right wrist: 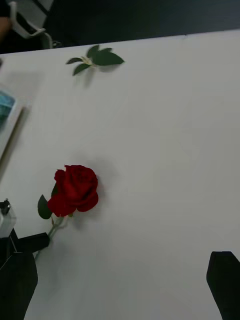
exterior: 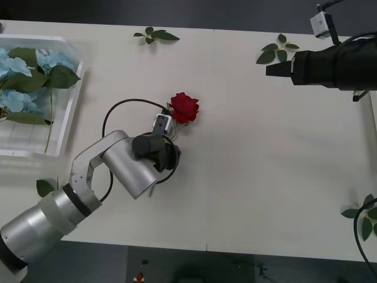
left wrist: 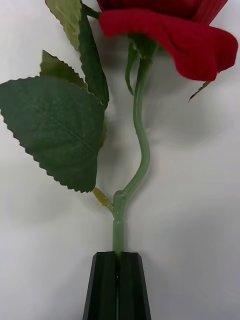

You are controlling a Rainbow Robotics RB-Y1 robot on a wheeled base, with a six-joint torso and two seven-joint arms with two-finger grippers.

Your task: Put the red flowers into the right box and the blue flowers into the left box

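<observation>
Left box [exterior: 69,112]: seen at the worktop's [exterior: 253,177] left edge, blue flowers [exterior: 15,71] already lying inside with leaves and stems. The right box is not made out; a thin pale strip at the far right edge may be its rim, cannot be told.

Left arm is reached across the worktop middle. Left tool [left wrist: 118,256] is clenched on the stem of a red flower [exterior: 185,107], fingers [left wrist: 105,285] pressed together with the thin green stem coming out between the tips. The rose head sits mid-worktop, just beyond the tool; whether it is lifted or resting on the surface cannot be told. A large serrated leaf [left wrist: 55,130] is attached beside the stem.

Right arm is moving at the upper right, above the worktop. Right tool [right wrist: 120,285] is released, fingers wide apart at the corners, nothing between them.

Loose leaf sprigs are scattered: one at the top centre [exterior: 154,35], one near the right tool [exterior: 277,50], others at the lower edges.

Risks, judged: the stem is thin and gripped partway along, so slipping or pivoting in the grip is likely during a long carry to the right. The right side is far from the left arm's reach; a handover may be needed, and the flower could be dropped there. The head-heavy rose could swing and catch on a box rim.
</observation>
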